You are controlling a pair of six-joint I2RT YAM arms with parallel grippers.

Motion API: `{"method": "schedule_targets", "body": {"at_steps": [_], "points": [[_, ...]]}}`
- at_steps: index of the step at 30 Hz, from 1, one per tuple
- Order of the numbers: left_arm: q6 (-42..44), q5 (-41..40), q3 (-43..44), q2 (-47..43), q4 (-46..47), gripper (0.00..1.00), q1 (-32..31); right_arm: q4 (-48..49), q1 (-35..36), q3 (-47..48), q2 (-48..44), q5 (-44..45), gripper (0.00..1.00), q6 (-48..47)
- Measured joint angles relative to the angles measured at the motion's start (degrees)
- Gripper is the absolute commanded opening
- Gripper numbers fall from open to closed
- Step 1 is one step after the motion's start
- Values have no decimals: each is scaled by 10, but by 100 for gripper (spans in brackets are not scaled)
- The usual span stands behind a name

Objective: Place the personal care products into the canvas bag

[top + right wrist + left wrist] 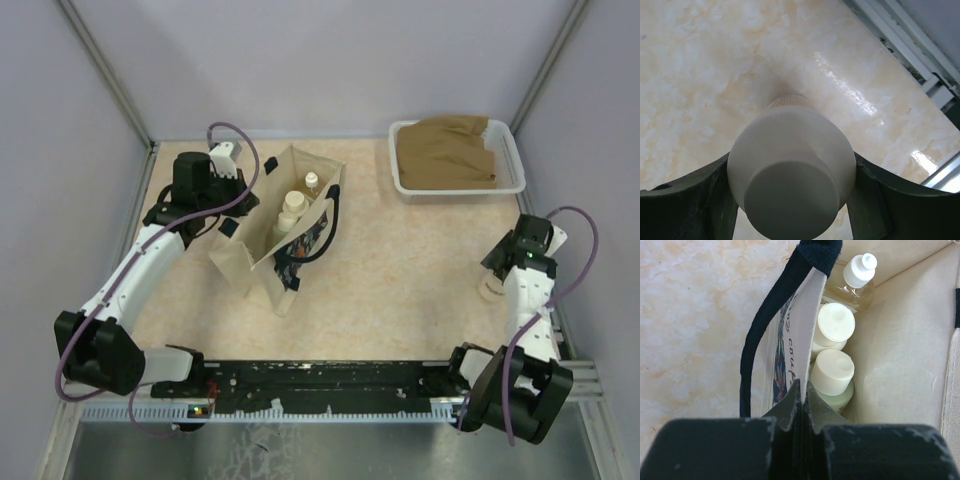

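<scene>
The canvas bag [240,258] stands open at the table's left, its beige inner wall [900,350] filling the right part of the left wrist view. Inside it stand a clear amber-liquid bottle [852,287], a cream bottle [834,325] and a pale green bottle [842,397]; the cream one [290,205] and the amber one [312,182] also show from above. My left gripper [803,387] is shut on the bag's rim beside a navy handle [752,355]. At the right edge, my right gripper [792,172] has both fingers against the sides of a white bottle [790,135] it is lifting off the table.
A white tray [400,160] holding brown cloth [450,150] sits at the back right. A metal rail [910,50] runs along the table's right edge, close to the right gripper [505,262]. Enclosure walls bound the table on three sides.
</scene>
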Motion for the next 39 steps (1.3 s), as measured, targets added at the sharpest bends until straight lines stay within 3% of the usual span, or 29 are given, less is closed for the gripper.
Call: {"method": "schedule_targets", "body": {"at_steps": [7, 13, 24, 32, 39], "points": [[-8, 0, 0, 0, 0, 2, 0, -30, 24, 28, -49, -111, 0, -40], [-8, 0, 0, 5, 2, 1, 0, -60, 121, 164, -49, -194, 0, -50], [-5, -6, 8, 6, -8, 0, 0, -23, 415, 365, 15, -276, 0, -44], [16, -23, 37, 13, -50, 0, 3, 66, 591, 384, 97, -291, 0, -68], [21, -38, 37, 13, -59, 0, 7, 147, 681, 399, 160, -287, 0, -106]]}}
